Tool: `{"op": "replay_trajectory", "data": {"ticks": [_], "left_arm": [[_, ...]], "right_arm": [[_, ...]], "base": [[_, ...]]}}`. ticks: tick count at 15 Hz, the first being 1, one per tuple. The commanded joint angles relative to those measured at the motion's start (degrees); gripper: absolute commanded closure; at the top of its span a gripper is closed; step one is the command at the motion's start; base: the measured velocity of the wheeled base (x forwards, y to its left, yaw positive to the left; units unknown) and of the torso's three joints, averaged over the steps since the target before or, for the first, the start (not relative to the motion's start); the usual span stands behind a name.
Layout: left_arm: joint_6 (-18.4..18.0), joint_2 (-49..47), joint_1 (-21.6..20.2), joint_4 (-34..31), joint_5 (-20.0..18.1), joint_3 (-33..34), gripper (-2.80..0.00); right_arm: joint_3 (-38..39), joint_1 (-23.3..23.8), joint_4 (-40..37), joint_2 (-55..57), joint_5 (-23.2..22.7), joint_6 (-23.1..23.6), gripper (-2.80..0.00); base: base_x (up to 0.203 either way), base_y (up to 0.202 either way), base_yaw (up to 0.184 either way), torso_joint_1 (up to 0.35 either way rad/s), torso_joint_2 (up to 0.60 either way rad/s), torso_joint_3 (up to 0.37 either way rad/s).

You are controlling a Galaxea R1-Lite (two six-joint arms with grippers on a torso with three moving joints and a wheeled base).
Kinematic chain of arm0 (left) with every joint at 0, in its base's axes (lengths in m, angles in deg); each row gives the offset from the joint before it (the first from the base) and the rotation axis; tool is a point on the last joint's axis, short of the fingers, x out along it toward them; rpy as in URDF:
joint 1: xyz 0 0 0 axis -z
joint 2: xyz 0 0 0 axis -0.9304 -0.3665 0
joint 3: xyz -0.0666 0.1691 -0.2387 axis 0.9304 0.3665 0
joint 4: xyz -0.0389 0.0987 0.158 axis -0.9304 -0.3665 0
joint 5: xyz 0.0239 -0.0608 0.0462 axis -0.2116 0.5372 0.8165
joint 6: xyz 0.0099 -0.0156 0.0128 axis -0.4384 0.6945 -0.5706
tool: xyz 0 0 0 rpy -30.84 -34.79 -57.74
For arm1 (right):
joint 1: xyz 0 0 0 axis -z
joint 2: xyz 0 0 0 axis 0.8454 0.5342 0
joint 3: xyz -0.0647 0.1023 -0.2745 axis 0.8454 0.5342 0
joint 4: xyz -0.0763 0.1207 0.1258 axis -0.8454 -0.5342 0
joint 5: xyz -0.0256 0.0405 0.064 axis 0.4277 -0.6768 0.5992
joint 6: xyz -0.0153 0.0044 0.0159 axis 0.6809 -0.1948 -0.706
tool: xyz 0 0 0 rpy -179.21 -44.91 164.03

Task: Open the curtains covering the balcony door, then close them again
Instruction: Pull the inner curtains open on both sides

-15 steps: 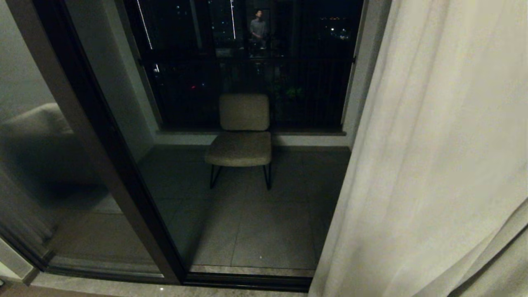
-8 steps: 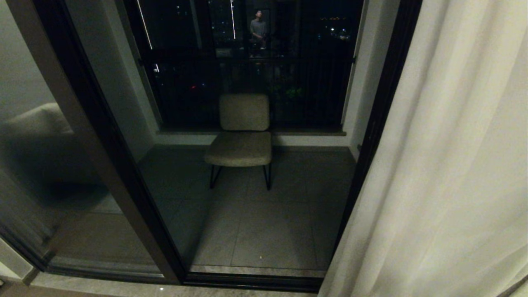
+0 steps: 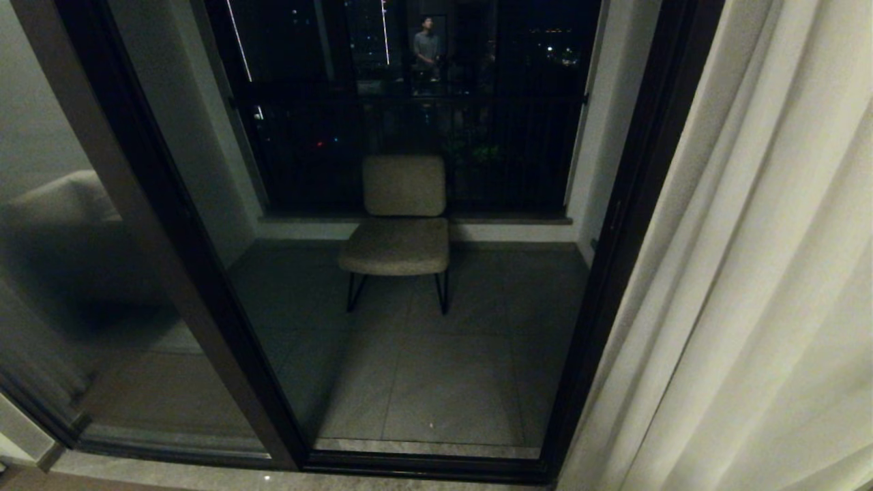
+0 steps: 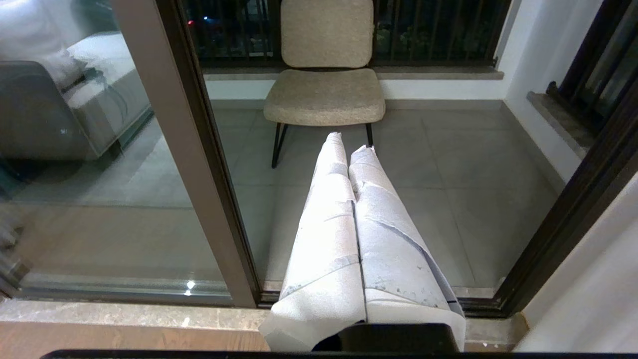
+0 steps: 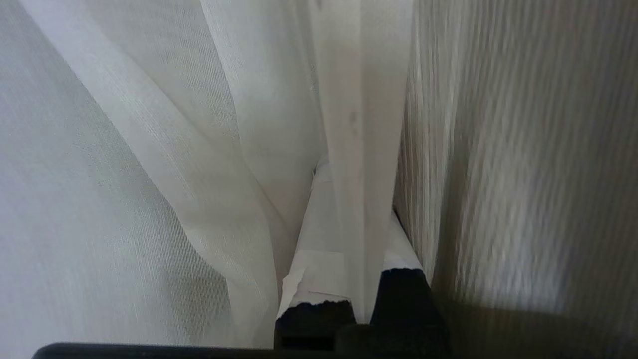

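The right tool (image 5: 349,199) is clamping a fold of the curtains (image 3: 764,273), its taped fingers (image 5: 319,259) pressed together on either side of a cream pleat in the right wrist view. It is out of sight from the head camera, buried somewhere in the bunched fabric at the right edge of the room. The left tool (image 4: 349,142) is hanging parked and clenched on nothing, its white-wrapped fingers pointing toward the balcony floor (image 4: 448,164) and the beige chair (image 3: 402,225) outside.

Beyond the cloth, the balcony door (image 3: 634,225) is standing exposed: its dark right-hand frame is showing from top to sill, and the glass is giving a full look at the chair, the railing (image 3: 409,136) and the night lights past it. A person (image 3: 427,48) is showing small and dim high in the glass.

The opening half of the job looks nearly finished on this side; drawing the panel back across the door is still to come. Only one panel is visible here.

Against the picture from a second ago, the curtain's edge is sitting further right, uncovering the frame it was hiding then, and the pleats are gathering tighter.
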Motion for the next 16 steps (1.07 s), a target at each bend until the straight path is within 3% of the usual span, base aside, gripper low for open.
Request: {"op": "replay_trajectory", "data": {"ticks": [1,8,12,16], "left_arm": [[0.0,0.0,0.0,0.0,0.0,0.0,0.00],[0.0,0.0,0.0,0.0,0.0,0.0,0.00],[0.0,0.0,0.0,0.0,0.0,0.0,0.00],[0.0,0.0,0.0,0.0,0.0,0.0,0.00]], "right_arm": [[-0.1,1.4,0.6,1.6,-0.1,0.0,0.00],[0.2,2.4,0.7,1.0,-1.0,0.3,0.00],[1.8,-0.3,0.7,-2.8,-4.2,0.2,0.00],[9.1,-2.9,0.1,-10.8,-10.2,-1.1,0.00]], "base": [[0.000,0.000,0.000,0.000,0.00,0.000],[0.000,0.000,0.000,0.000,0.00,0.000],[0.000,0.000,0.000,0.000,0.00,0.000],[0.000,0.000,0.000,0.000,0.00,0.000]]}}
